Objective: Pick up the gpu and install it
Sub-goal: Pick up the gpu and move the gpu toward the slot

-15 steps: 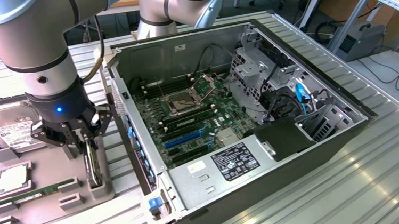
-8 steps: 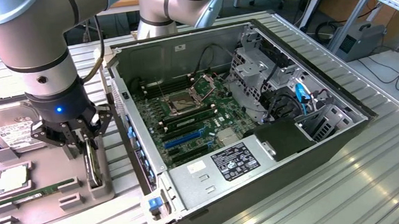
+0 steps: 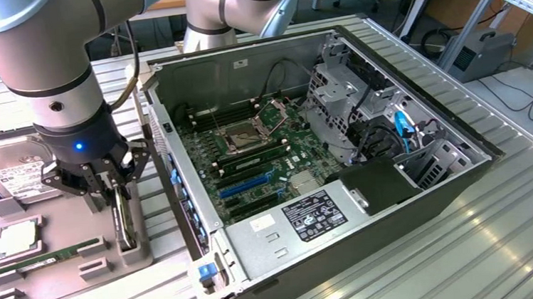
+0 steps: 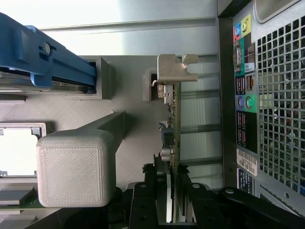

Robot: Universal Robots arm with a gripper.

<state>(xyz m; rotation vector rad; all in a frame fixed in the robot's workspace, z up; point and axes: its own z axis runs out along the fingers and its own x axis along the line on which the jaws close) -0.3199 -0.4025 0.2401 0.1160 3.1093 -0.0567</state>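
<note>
The gpu [image 3: 121,219] is a thin dark card standing on edge in a slot of the grey holder tray [image 3: 63,283], left of the computer case in the exterior view. My gripper [image 3: 107,188] hangs straight above it, its fingers reaching down around the card's upper end. In the wrist view the gpu [image 4: 173,125] runs away from my gripper [image 4: 174,202], its silvery bracket [image 4: 174,69] at the far end resting in the holder. One dark finger [image 4: 148,202] stands on each side of the card, and the gripper is shut on it and holding it.
The open computer case [image 3: 415,102] lies on its side, its motherboard [image 3: 248,158] and blue expansion slot [image 3: 246,185] exposed. On the tray are a hard drive [image 3: 11,173], a processor [image 3: 17,240] and a green memory stick [image 3: 47,259]. The case's rear panel [image 4: 281,95] is close beside the card.
</note>
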